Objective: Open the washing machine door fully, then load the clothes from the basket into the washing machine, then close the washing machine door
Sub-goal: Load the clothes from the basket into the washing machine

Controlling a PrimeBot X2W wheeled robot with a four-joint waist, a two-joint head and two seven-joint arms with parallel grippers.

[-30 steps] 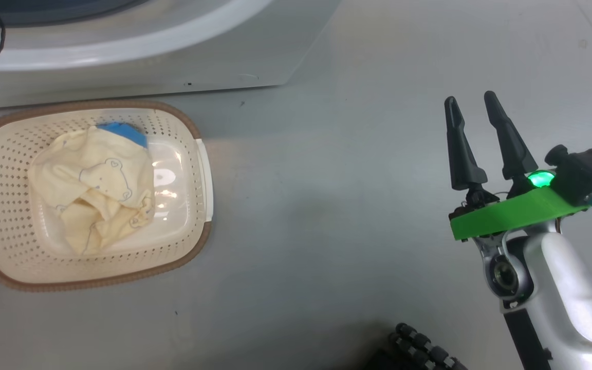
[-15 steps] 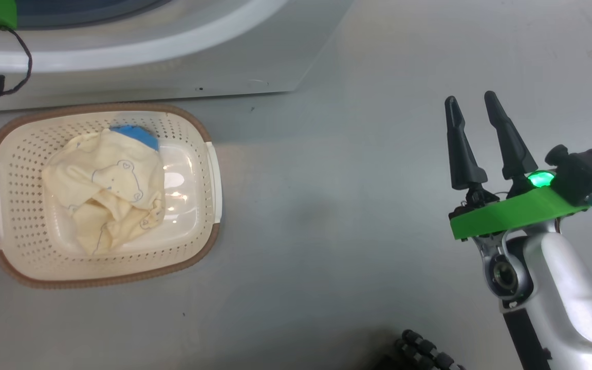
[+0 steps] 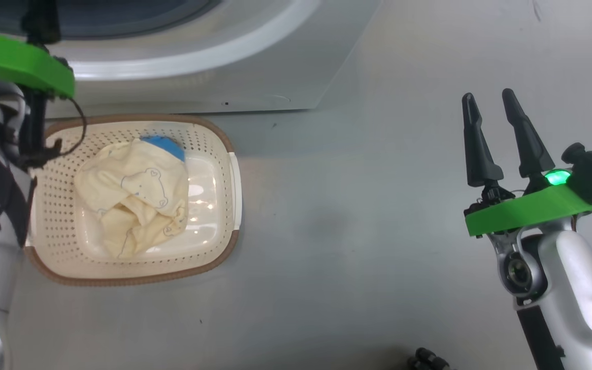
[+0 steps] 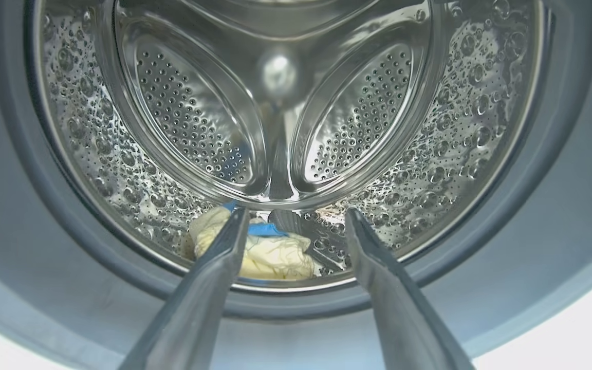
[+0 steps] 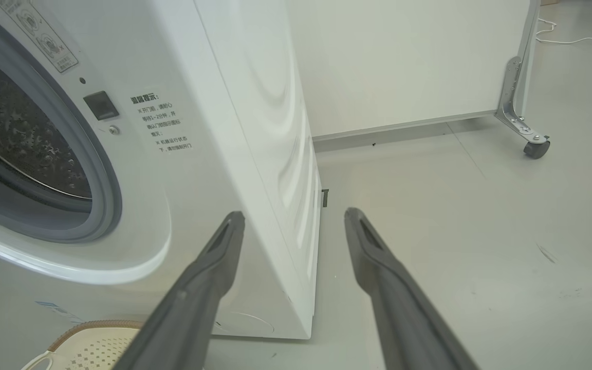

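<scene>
My head camera looks steeply down on the floor (image 3: pixel 352 231) and the basket (image 3: pixel 136 280). My left wrist camera peers close into the drum (image 4: pixel 188 113) of the washing machine (image 4: pixel 558 205). The right wrist camera, farther back, shares that opening at upper left and the basket's rim at lower left.

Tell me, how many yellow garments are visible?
2: one pale yellow bear-print garment in the cream perforated plastic basket, a second garment on the steel drum floor. Either heap may hide more.
</scene>
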